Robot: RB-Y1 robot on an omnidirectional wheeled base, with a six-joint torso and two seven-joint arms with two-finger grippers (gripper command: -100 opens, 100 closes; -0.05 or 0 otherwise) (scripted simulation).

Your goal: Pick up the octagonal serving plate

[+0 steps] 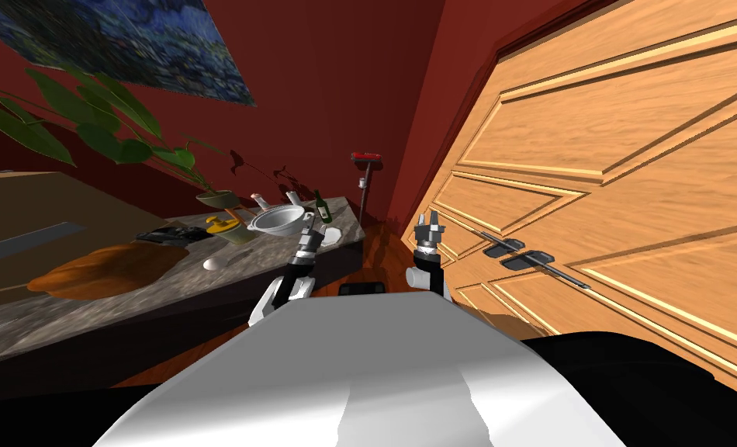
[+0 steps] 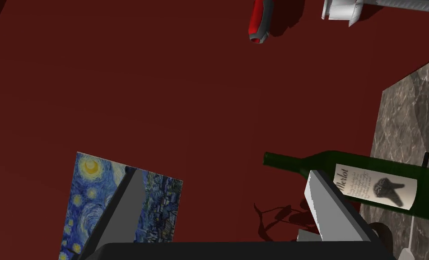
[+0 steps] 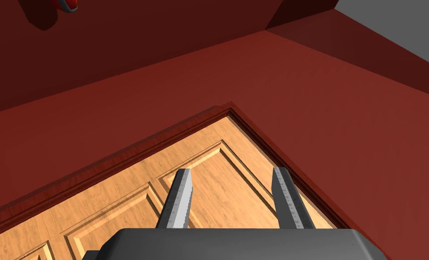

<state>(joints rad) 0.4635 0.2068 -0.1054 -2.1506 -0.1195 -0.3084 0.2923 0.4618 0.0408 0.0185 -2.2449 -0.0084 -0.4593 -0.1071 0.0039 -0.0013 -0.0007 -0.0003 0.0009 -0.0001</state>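
A small flat white plate (image 1: 331, 235) lies at the far end of the marbled grey counter (image 1: 126, 299), close to its edge. My left gripper (image 1: 310, 220) hovers just beside and above it, between the plate and a white bowl (image 1: 278, 221). In the left wrist view the left gripper (image 2: 227, 198) stands wide open with nothing between its fingers, and a green wine bottle (image 2: 367, 180) sits just past one finger (image 2: 331, 207). My right gripper (image 1: 429, 221) is raised in front of the wooden door (image 1: 607, 194); the right gripper (image 3: 232, 180) is open and holds nothing.
The counter also carries the green bottle (image 1: 323, 208), a yellow item (image 1: 223, 225), a small white oval object (image 1: 212, 264), an orange-brown loaf-like object and a potted plant (image 1: 88, 124). A red-headed tool (image 1: 365, 157) leans in the corner. The door's dark handle (image 1: 526, 260) juts out on the right.
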